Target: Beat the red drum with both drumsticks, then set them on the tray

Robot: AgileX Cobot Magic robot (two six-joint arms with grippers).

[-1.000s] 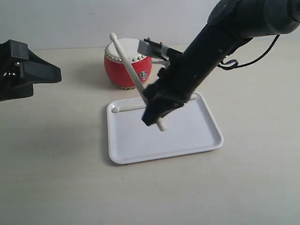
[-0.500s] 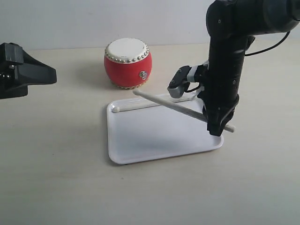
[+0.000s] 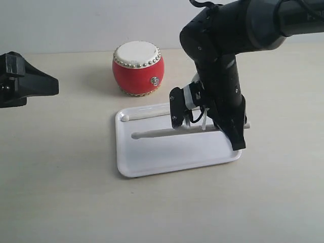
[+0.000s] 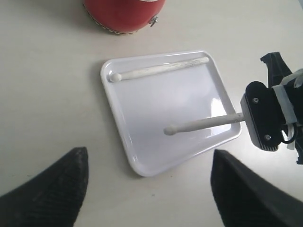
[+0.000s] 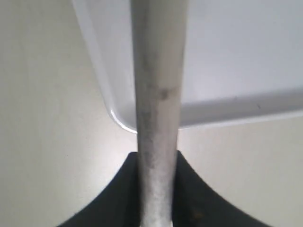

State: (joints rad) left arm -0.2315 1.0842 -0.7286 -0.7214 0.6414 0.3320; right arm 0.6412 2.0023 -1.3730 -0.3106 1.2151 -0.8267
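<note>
Tabletop (image 3: 61, 197) w/ red drum (image 3: 136, 76) nr tray (image 3: 152, 158), stick (image 3: 151, 114) inside.

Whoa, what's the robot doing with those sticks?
The right gripper holds one drumstick low over the tray, nearly level, probably to set it down. The other drumstick already lies in the tray by its far rim. The left gripper hangs open off to the side, empty. The drum stands behind the tray.

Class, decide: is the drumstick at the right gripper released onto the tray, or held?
Held: the right gripper is shut on the drumstick, which reaches level over the tray. Contact with it: cannot tell.
</note>
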